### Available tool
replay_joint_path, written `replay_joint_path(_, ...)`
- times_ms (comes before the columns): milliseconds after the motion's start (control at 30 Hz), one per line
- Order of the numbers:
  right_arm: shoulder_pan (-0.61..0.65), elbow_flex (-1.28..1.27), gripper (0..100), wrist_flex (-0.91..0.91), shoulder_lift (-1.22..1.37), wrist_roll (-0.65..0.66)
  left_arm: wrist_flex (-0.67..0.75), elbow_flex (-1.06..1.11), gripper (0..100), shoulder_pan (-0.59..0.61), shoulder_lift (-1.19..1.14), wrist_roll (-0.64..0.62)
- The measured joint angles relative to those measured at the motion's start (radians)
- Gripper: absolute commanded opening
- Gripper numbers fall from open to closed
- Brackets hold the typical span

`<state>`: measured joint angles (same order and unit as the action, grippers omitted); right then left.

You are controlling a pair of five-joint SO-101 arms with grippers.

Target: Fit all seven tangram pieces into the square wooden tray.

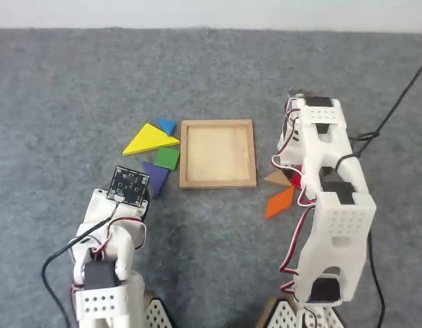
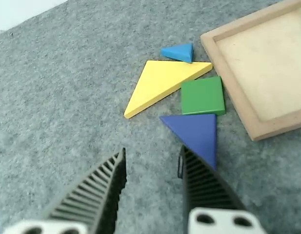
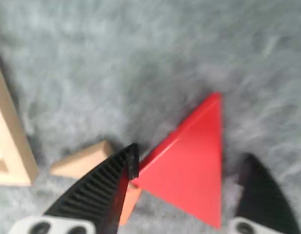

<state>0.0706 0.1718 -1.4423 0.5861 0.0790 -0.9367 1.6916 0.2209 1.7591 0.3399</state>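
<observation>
Tray [image 1: 183,154]: square, wooden, was set on grey carpeted counter [image 1: 74,82].
Left end effector [image 2: 151,153]: was held open, nothing gripped, beside dark blue triangular piece [image 2: 197,133].
Right end effector [image 3: 189,155]: was spread open astride red triangular piece [image 3: 199,170].

No legible text, label, number or sign anywhere. Plain, unmarked wood on the wooden tray [image 1: 217,124], plain colour on the pieces beside it. Possibly fine markings on the dark circuit board [image 1: 132,186] at the left arm's wrist, too small to read.
</observation>
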Motion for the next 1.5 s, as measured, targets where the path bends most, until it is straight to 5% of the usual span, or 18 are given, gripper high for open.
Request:
replay_joint_path(1033, 0.018, -0.187, 33.8, 0.097, -0.063, 0.097, 0.0, 0.0, 17, -0.002, 0.0, 0.0)
replay_joint_path(1267, 0.009, -0.178, 18.4, 0.097, -0.063, 0.098, 0.0, 0.0, 17, -0.002, 0.0, 0.0)
replay_joint_path(1500, -0.008, -0.17, 19.1, 0.101, -0.064, 0.097, 0.0, 0.0, 17, -0.002, 0.0, 0.0)
